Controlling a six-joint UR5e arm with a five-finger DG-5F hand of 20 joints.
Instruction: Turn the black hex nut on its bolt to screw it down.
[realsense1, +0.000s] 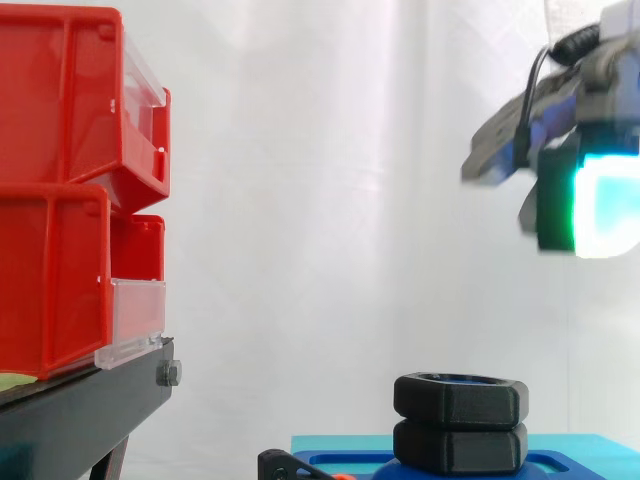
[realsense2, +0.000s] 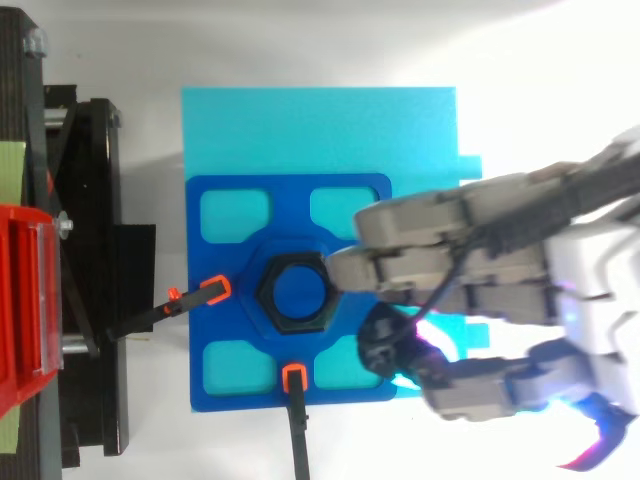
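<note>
white curtain (realsense1: 330, 150); robot hand (realsense2: 500, 250) cut off above nut (realsense1: 460, 398).

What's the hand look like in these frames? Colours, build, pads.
The hand has grey, blocky segmented fingers on a white body. A light under its fingers glows green and cyan-white in the side view, magenta from above.

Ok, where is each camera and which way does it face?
Side view: beside the work, level, facing across the black hex nut and red bins; the hand hangs upper right, above the nut.
Top view: overhead, looking down on the nut and blue fixture plate; the hand comes in from the right, fingers open.
Shared: nut, bins, hand.
</note>
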